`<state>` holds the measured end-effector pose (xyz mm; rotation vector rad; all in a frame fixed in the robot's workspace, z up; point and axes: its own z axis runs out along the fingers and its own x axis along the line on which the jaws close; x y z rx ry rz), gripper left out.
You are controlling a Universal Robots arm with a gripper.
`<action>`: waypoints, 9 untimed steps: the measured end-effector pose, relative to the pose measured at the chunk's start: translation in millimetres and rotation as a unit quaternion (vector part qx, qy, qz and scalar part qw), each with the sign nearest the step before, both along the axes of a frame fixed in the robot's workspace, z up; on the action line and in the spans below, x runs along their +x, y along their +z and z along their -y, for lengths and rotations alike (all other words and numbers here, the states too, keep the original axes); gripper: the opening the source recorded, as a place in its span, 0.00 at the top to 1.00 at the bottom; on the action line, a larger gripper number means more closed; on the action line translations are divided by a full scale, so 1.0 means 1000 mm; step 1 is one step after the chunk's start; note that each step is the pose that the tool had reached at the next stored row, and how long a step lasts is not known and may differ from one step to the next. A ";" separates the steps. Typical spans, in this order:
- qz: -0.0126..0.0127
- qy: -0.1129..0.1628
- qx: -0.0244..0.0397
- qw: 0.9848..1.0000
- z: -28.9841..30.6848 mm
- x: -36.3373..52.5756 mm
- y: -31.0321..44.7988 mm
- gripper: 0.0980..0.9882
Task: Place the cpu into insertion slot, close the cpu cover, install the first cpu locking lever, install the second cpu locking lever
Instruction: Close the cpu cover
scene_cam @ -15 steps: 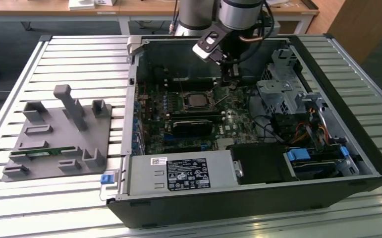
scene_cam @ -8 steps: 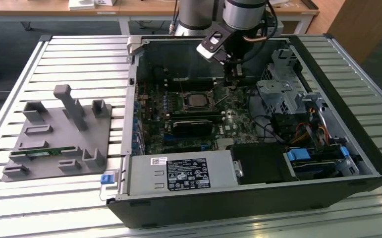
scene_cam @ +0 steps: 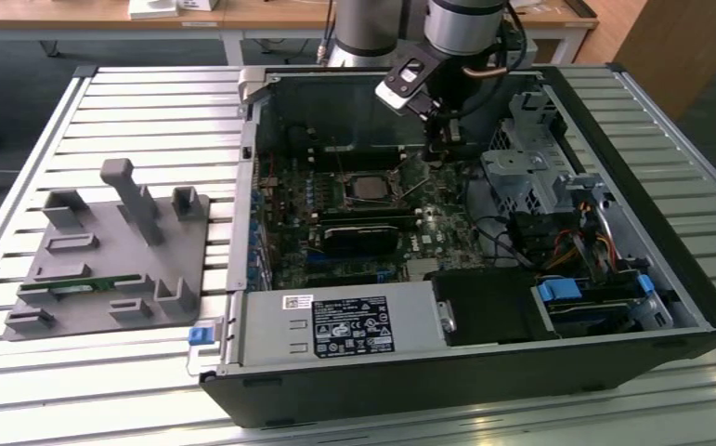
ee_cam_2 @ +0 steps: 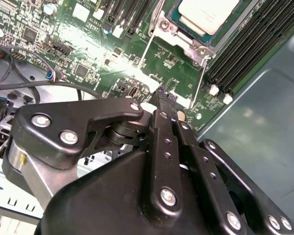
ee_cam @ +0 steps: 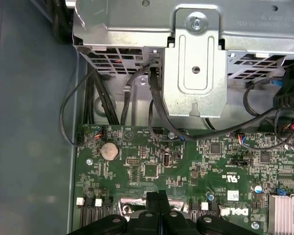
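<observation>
**Gripper closed over the board, cpu seated in its socket**

I see the gripper (scene_cam: 442, 149) hanging low inside the open computer case (scene_cam: 655, 279), over the green motherboard (scene_cam: 332, 265) and on the exterior view's right of the insertion slot (scene_cam: 390, 189). In both wrist views the black fingers (ee_cam: 153, 203) are pressed together along their length. I see nothing between them, and their tips hover just above the board.

In the second wrist view the cpu (ee_cam_2: 206, 13) lies in the socket with its pale silvery face up, well apart from the gripper (ee_cam_2: 162, 94). The cpu cover (ee_cam_2: 188, 38) frames it in silver metal. I cannot tell whether it is pressed fully flat. Two thin wire levers (ee_cam_2: 148, 46) run out from the socket's corners across the board. The end of one (ee_cam_2: 200, 81) lies near the fingertips without touching them.

As for writing, the silver power supply (scene_cam: 332, 325) carries a black-and-white sticker (scene_cam: 347, 327) with a pale barcode strip to its left, too small for me to make out. In the first wrist view the board bears white printed lettering (ee_cam: 232, 211) and a small white label (ee_cam: 231, 195), near a round coin battery (ee_cam: 109, 151). A perforated metal drive cage (ee_cam: 196, 63) stands beyond the board's edge, with black cables looping beneath it.

On the exterior view's left, a grey fixture (scene_cam: 110, 269) rests on the slatted table (scene_cam: 147, 102) and holds a green memory stick (scene_cam: 85, 286).
</observation>
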<state>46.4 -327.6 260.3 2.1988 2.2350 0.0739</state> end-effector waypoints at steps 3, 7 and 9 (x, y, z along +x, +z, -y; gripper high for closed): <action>0.000 0.000 0.000 1.000 -0.0006 0.0023 -0.0002 0.99; -0.001 0.000 -0.001 1.000 -0.0016 0.0050 -0.0007 0.99; -0.001 0.000 -0.001 1.000 -0.0023 0.0064 -0.0010 0.99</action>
